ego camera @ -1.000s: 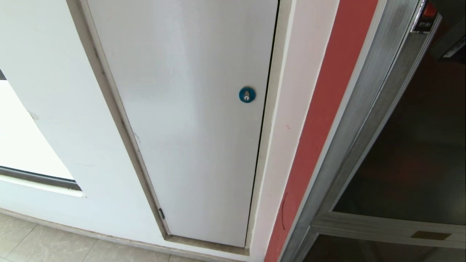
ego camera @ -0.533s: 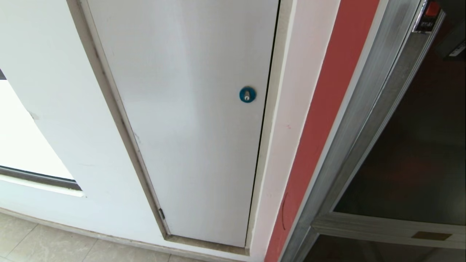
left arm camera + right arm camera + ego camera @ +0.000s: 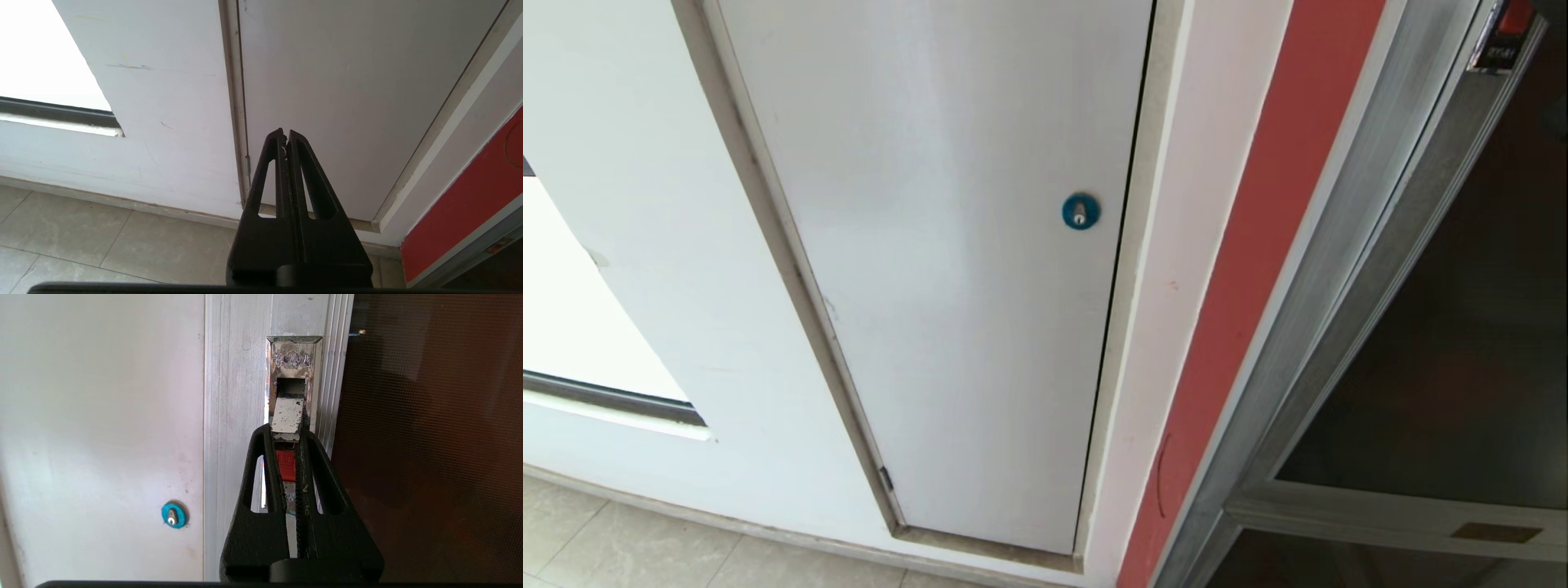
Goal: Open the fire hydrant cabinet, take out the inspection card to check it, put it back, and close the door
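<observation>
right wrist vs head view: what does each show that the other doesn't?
Only the right wrist view: the right gripper, shut on the latch of the door, and the latch's lifted metal tab and recess. Only the head view: the floor tiles, the window opening, the white panel's bottom edge and the door's lower rail. Both: the blue lock, the silver frame, the dark glass and the orange-red latch.
</observation>
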